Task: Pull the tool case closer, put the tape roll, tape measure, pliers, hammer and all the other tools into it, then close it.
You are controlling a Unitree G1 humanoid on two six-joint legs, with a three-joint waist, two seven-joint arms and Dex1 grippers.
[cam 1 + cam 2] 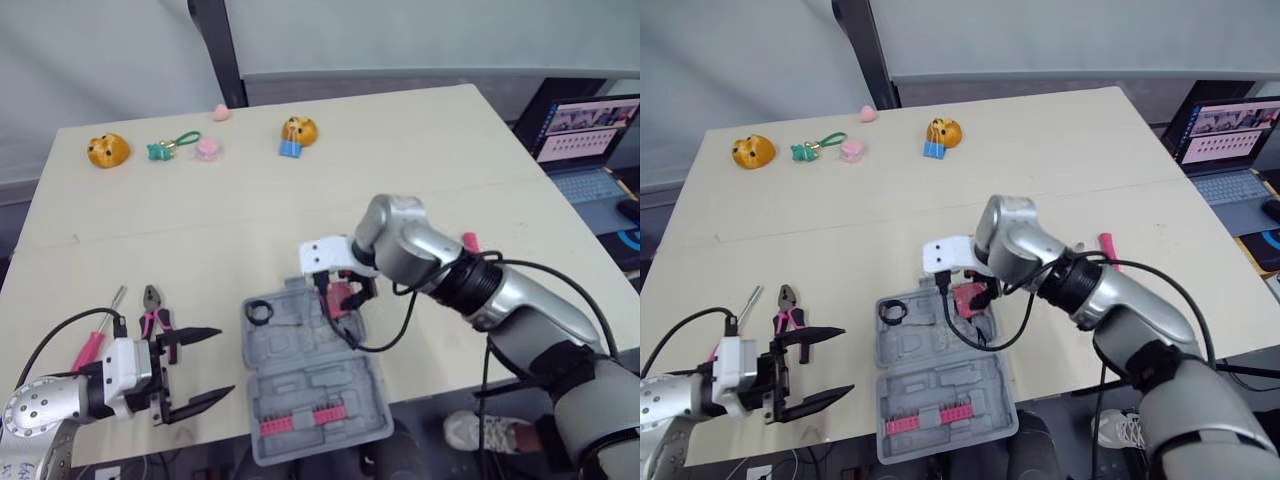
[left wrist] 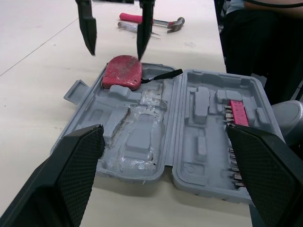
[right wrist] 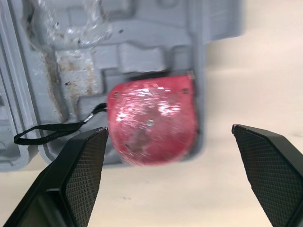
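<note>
The case (image 1: 300, 385) lies flat open at the near table (image 1: 420, 150) edge between my two arms. Its two grey halves are stacked away from me, so the opened shell's long axis runs from me toward the far side, leaning a little to the left. The hinge crosses it from side to side.

The tape measure (image 3: 151, 118) sits in the far right corner of the far half. It lies flat, and its black strap trails toward the hinge. My right gripper (image 2: 115, 53) hangs just above it with fingers spread wide, gripping nothing. The right forearm reaches in from the case's right, and its black cable loops over that side of the far half.

A black ring (image 1: 259, 312) lies in the far left corner of the case. A pink strip of bits (image 1: 295, 420) runs across the near half.

My left gripper (image 1: 210, 365) is just left of the case, its fingers parted and empty, pointing at the case.

Left of the case lie the pliers (image 1: 153, 310) with jaws pointing away from me. A screwdriver (image 1: 95, 340) lies beside them, its shaft angled the same way. Right of the case, past my right arm, lies the hammer (image 2: 151, 21).

Well beyond the case, small toys (image 1: 108, 150) line the far edge. A laptop (image 1: 590, 140) sits off the table to the case's right.
</note>
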